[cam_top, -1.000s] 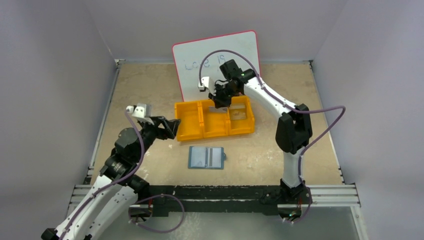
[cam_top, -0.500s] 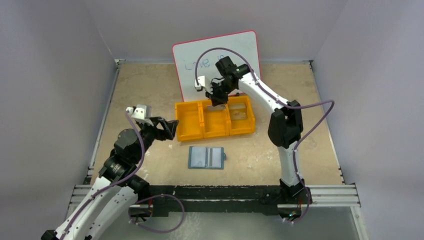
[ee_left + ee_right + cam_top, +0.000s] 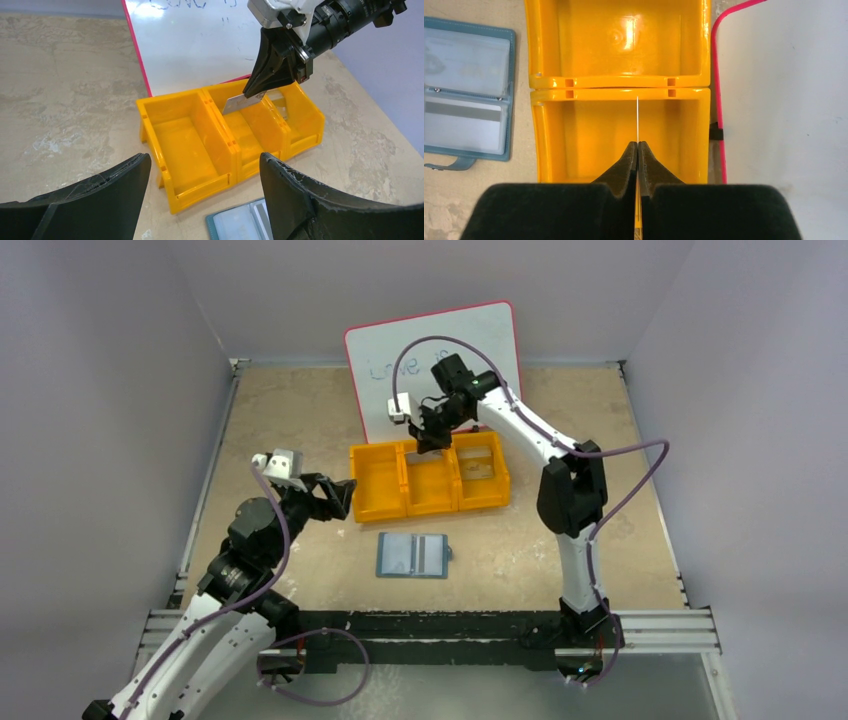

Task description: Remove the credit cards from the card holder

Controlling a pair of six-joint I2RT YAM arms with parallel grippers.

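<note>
Our right claw (image 3: 638,145) is pinched on a silver card (image 3: 242,102), which juts from its tips over the middle compartment of the orange bin (image 3: 378,508) toward the left compartment. The card holder (image 3: 413,555) lies open by the near edge, well apart from it. Our left claw (image 3: 342,497) gapes empty.

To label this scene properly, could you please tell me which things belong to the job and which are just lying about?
Job: card holder, lying open; card pinched in the right hand; tan card in the right compartment of the orange bin.
Lying about: whiteboard; left hand, open, holding nothing.
</note>
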